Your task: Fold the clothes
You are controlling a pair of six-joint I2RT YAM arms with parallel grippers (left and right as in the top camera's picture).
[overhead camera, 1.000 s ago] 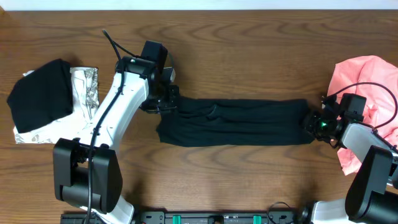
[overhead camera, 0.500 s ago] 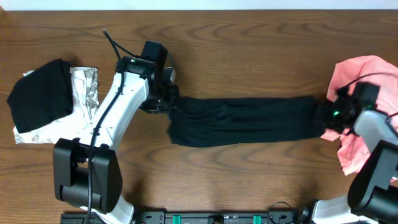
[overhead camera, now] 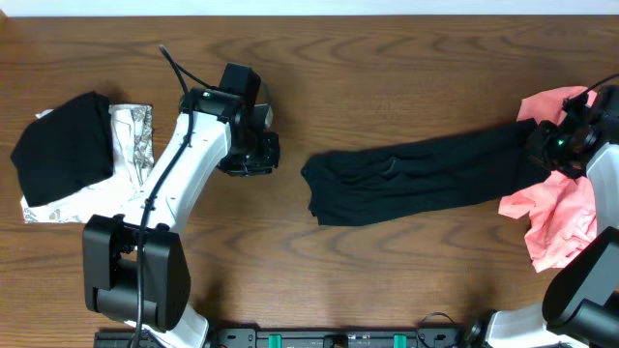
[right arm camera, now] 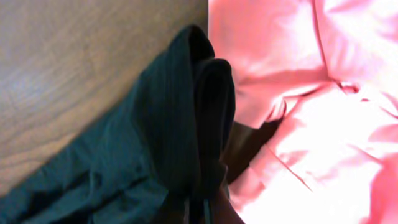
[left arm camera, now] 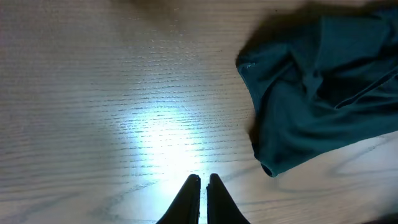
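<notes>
Supervisor: Status on the shirt?

Operator: I've got the black T-shirt (overhead camera: 416, 179) lying as a long narrow band across the right half of the table (overhead camera: 387, 68), slanting up toward the right edge. My right gripper (overhead camera: 553, 147) is clamped on its right end, with cloth bunched between the fingers. My left gripper (overhead camera: 257, 155) sits left of centre, fingers pressed together on nothing, apart from the shirt's loose left end.

Supervisor: What worries you?

Operator: Two things. The held end sits over the edge of the salmon-pink garment (overhead camera: 561, 217) at the right edge. If I lower or re-grip there, I could pinch pink cloth along with the black and drag both. And with only one end held, any pull slides the whole band. The free end looks rumpled and could open out or twist, spoiling the fold.

Supervisor: The stack at the left edge?

Operator: The folded black garment (overhead camera: 63, 145) on the white-grey patterned one (overhead camera: 135, 130) is well apart from the shirt. I'd judge it safe.
</notes>
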